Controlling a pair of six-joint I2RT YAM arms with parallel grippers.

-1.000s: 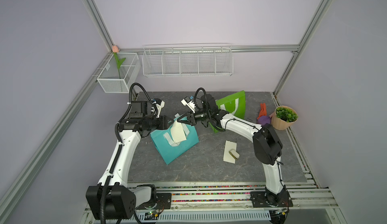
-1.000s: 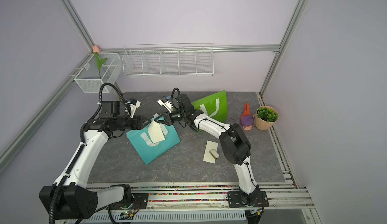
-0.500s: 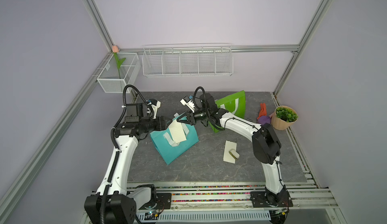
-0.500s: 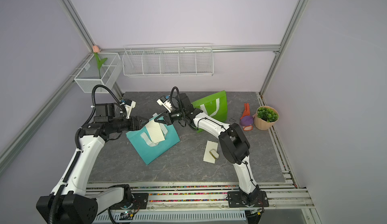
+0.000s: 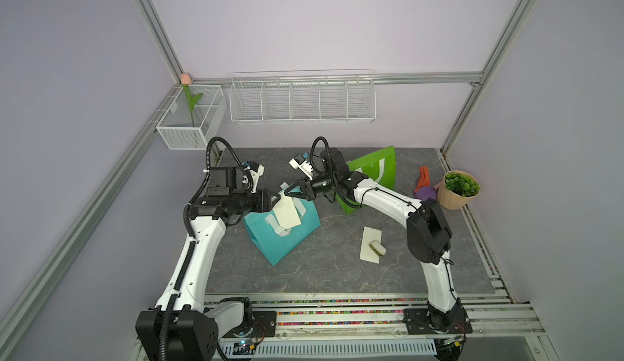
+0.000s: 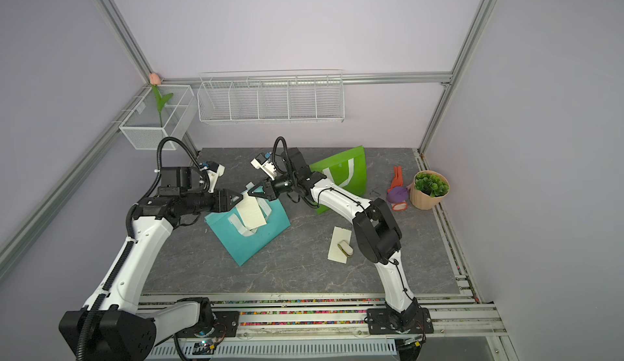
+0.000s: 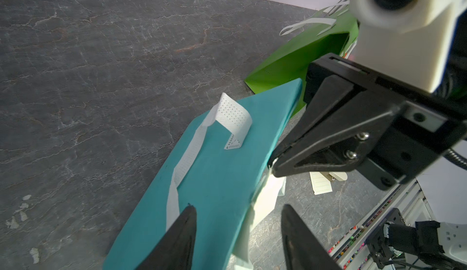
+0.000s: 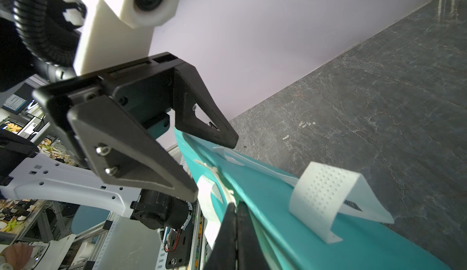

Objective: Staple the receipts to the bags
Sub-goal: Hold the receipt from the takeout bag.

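"Can you read the receipt point(image 5: 287, 212) on the teal bag point(image 5: 287, 241)?"

"No, the print's too faint, and the left gripper point(image 5: 276, 198) and right gripper point(image 5: 285, 192) hide its top edge."

"The green bag point(image 5: 371, 160)?"

"Partly behind the right arm point(image 5: 381, 195). The stapler point(image 5: 377, 248) is too small to make out."

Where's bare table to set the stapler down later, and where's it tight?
Widest: the front strip between teal bag, loose receipt and front rail. Also the back strip left of the green bag. Crowded: the teal bag's top edge, where left gripper and right gripper meet, and around the plant pot.
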